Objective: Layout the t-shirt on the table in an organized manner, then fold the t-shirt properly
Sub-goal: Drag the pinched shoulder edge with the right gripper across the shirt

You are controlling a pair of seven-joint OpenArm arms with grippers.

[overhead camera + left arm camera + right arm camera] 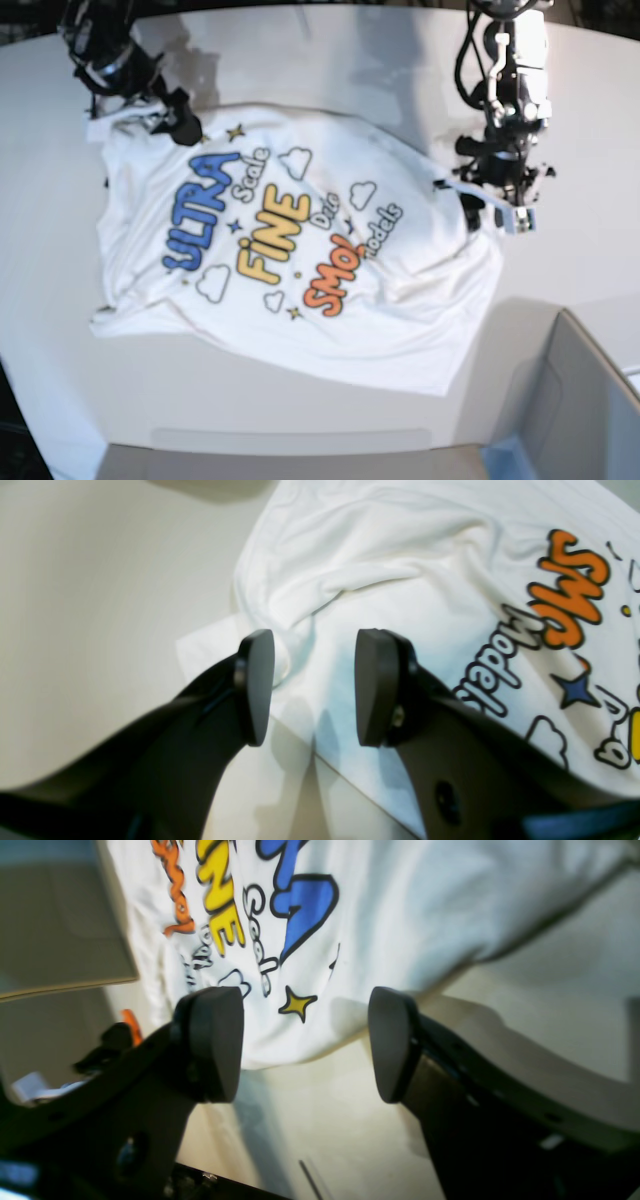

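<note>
The white t-shirt (400, 320) lies spread on the table (350, 50) with its print facing up, wrinkled on the right side. My left gripper (315, 687) is open well above the shirt's wrinkled edge (400, 580); in the base view (497, 205) it sits at the shirt's right edge. My right gripper (305, 1050) is open over the shirt's edge (425, 900) near a yellow star of the print; in the base view (183, 128) it sits at the shirt's far left corner. Neither gripper holds any fabric.
A grey box (570, 400) stands at the near right corner. Bare tabletop (75, 605) lies beside the left gripper and also under the right gripper (550, 990). The table's edge (70, 982) shows left of the right gripper.
</note>
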